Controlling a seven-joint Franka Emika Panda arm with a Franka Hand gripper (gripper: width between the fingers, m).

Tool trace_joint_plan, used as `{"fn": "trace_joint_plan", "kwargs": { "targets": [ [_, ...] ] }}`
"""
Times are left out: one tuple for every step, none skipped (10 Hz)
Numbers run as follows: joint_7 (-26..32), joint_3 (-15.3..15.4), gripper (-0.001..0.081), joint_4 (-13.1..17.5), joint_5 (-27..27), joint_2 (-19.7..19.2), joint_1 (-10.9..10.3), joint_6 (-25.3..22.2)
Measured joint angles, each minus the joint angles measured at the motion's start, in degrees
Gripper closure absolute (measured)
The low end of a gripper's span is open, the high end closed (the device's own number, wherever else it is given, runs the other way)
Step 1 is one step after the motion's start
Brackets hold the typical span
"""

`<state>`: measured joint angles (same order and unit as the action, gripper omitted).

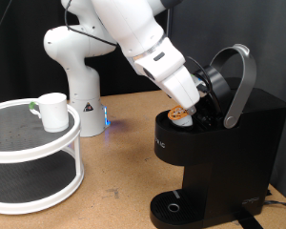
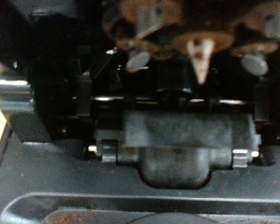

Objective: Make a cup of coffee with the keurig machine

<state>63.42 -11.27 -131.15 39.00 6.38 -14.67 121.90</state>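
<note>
The black keurig machine stands at the exterior view's right with its domed lid and silver handle raised. My gripper reaches down into the open brew chamber, holding a small pod with a tan top, tilted, at the chamber's mouth. The fingers are hidden against the dark machine. The white cup stands on the top shelf of a white round rack at the left, far from the gripper. The wrist view shows only the machine's dark inside, blurred, with a pale pointed part.
The white two-tier round rack fills the left side. The white robot arm base stands behind it. The machine's round drip tray is bare. A brown tabletop lies between rack and machine.
</note>
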Motion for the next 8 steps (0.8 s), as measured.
{"fn": "trace_joint_plan", "kwargs": {
  "targets": [
    [0.0, 0.1, 0.0003, -0.3, -0.1, 0.0, 0.0, 0.0],
    [0.0, 0.1, 0.0003, -0.5, -0.1, 0.0, 0.0, 0.0],
    [0.0, 0.2, 0.0003, -0.8, -0.1, 0.0, -0.1, 0.0],
    [0.0, 0.4, 0.0003, -1.1, -0.1, 0.0, -0.1, 0.0],
    [0.0, 0.5, 0.0003, -1.3, -0.1, 0.0, -0.1, 0.1],
    [0.1, 0.8, 0.0003, -1.7, 1.6, 0.1, -0.1, 2.6],
    [0.2, 1.0, 0.0003, -2.2, 3.6, 0.5, -0.1, 5.4],
    [0.1, 0.9, 0.0003, -2.5, 4.5, 1.0, 0.0, 6.4]
  ]
}}
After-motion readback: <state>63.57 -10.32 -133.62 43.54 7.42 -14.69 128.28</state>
